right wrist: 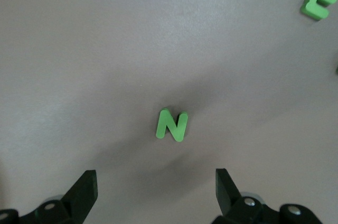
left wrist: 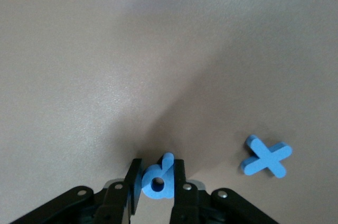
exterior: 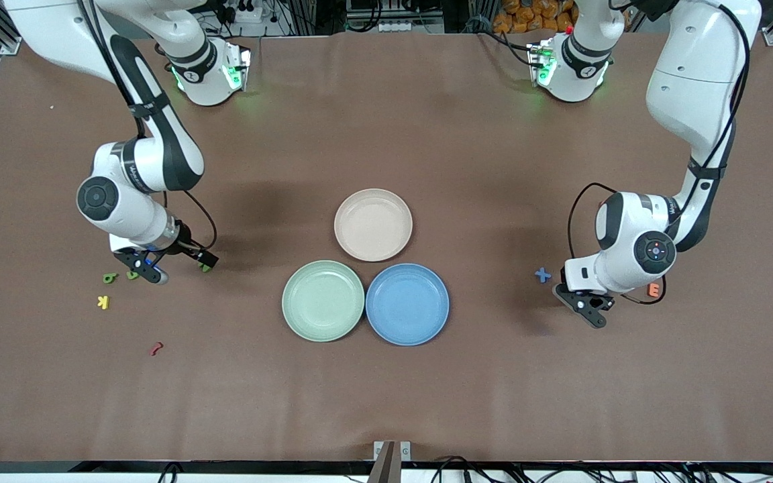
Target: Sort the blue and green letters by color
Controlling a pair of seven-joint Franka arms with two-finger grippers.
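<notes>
Blue foam letter d (left wrist: 157,180) sits pinched upright between the left gripper (exterior: 584,305)'s fingers, low at the table toward that arm's end, the blue X (exterior: 543,275) just beside. Farther off, the right gripper (right wrist: 156,195) hangs spread wide over the green chunky N (right wrist: 172,124).

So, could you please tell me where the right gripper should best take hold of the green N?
Probably from straight above, jaws closing on the two outer upright strokes. The green N lies flat on the table, alone, and the right gripper hangs open above it, with a stroke facing each jaw.
</notes>
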